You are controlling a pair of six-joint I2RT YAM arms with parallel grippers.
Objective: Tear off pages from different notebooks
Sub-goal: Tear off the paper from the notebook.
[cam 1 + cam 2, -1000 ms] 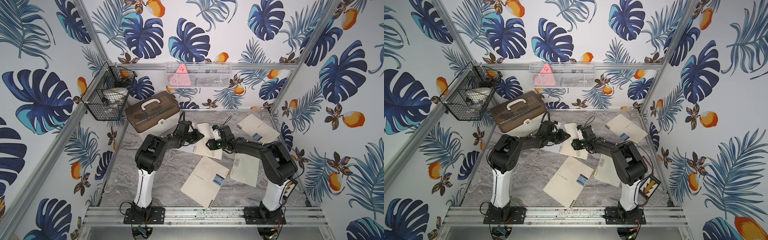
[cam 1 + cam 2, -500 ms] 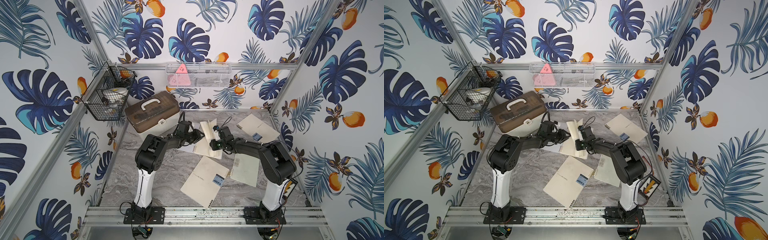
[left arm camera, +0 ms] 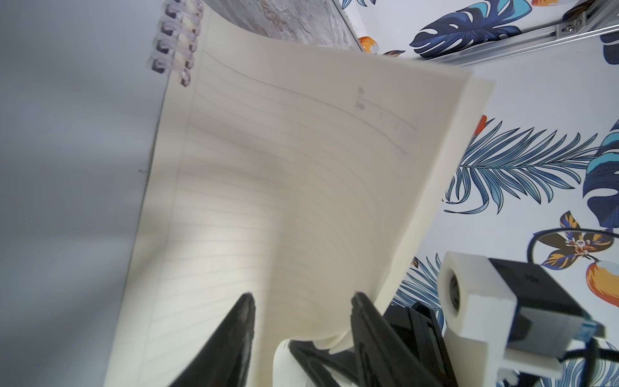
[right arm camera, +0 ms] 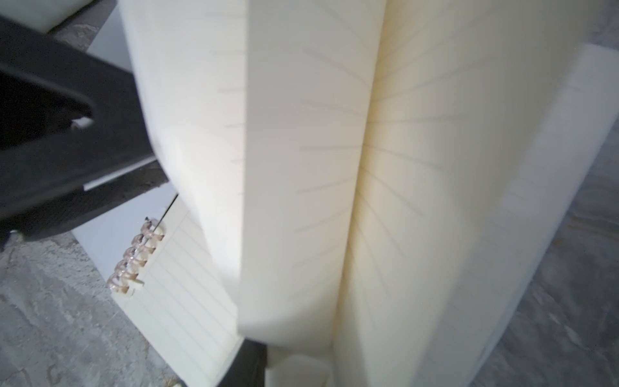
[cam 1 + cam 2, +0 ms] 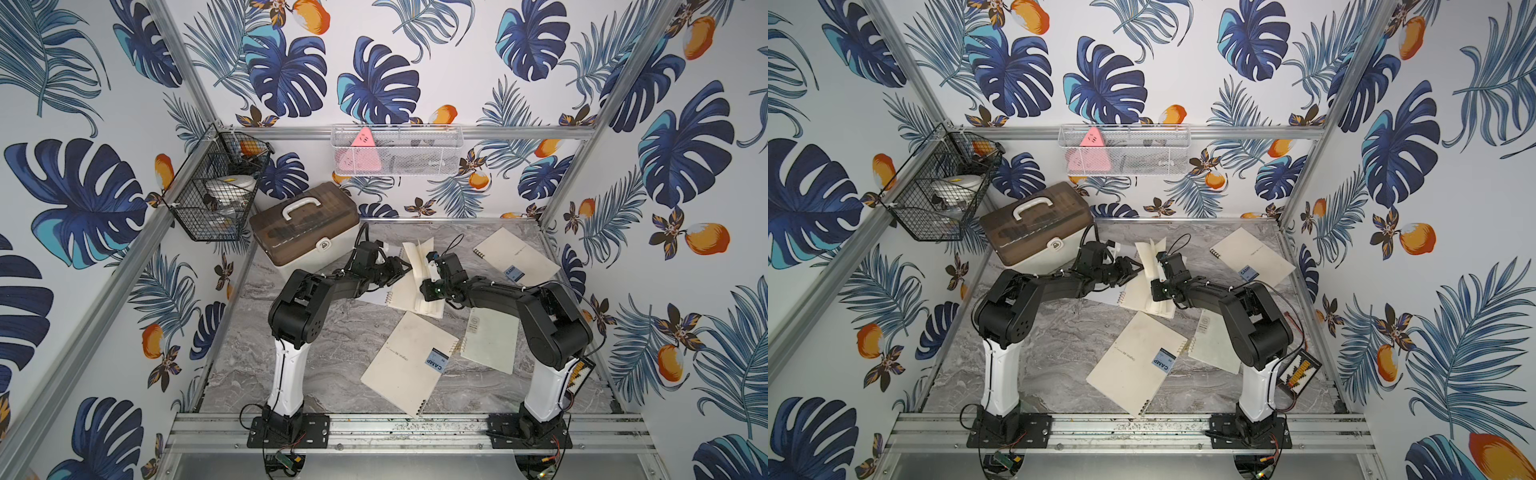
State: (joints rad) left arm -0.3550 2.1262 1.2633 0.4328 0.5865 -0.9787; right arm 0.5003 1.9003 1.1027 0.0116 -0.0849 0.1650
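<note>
On the grey marble bench (image 5: 332,345), the open cream spiral-bound notebook (image 5: 405,295) lies mid-rear. Its lined cream pages (image 5: 419,257) stand curled upward, pinched by the right gripper (image 5: 431,269). The left gripper (image 3: 303,298) hovers beside them, jaws apart, holding nothing.

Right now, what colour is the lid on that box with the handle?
Brown lid, with a white handle; clearest in a top view.
</note>
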